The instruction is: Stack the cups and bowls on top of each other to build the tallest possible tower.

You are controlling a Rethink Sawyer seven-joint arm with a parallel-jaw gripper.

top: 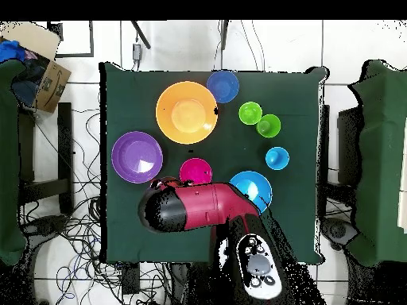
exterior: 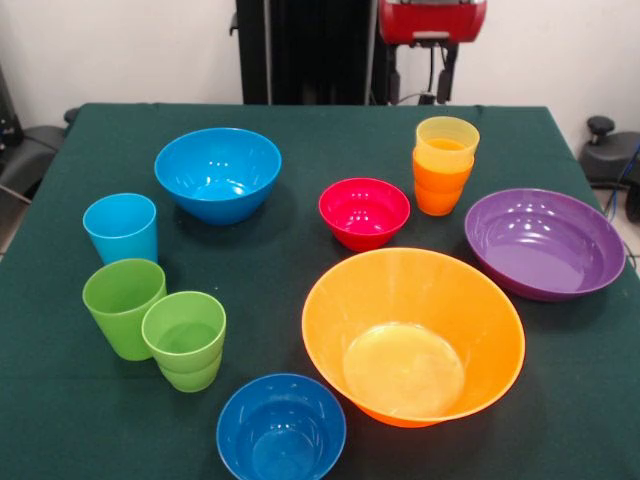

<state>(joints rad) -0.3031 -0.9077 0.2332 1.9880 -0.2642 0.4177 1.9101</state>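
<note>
Dark green cloth covers the surface (exterior: 300,130), with a pale wall behind it. From the front, the red arm (exterior: 432,20) shows only at the top edge; its fingers are in sight and open. Below the arm, a yellow cup (exterior: 447,140) sits nested in an orange cup (exterior: 440,185), the only stack so far. A small red bowl (exterior: 364,212) stands just to their left, and a wide purple bowl (exterior: 545,243) lies to their right. The big orange bowl (exterior: 413,335) fills the near middle, with a blue bowl (exterior: 281,428) beside it at the near edge. A second, larger blue bowl (exterior: 218,173) stands toward the far left. On the left stand a light blue cup (exterior: 121,228), a plain green cup (exterior: 123,305) and, touching it, a stepped green cup (exterior: 185,340).

From overhead, the arm (top: 199,208) reaches over the surface (top: 310,159) and hides the stacked cups. The purple bowl (top: 137,156), red bowl (top: 195,171), orange bowl (top: 187,112) and the smaller blue bowl (top: 222,85) (top: 251,189) lie uncovered, as do the two green cups (top: 250,113) (top: 269,125) and the light blue cup (top: 277,158).
</note>
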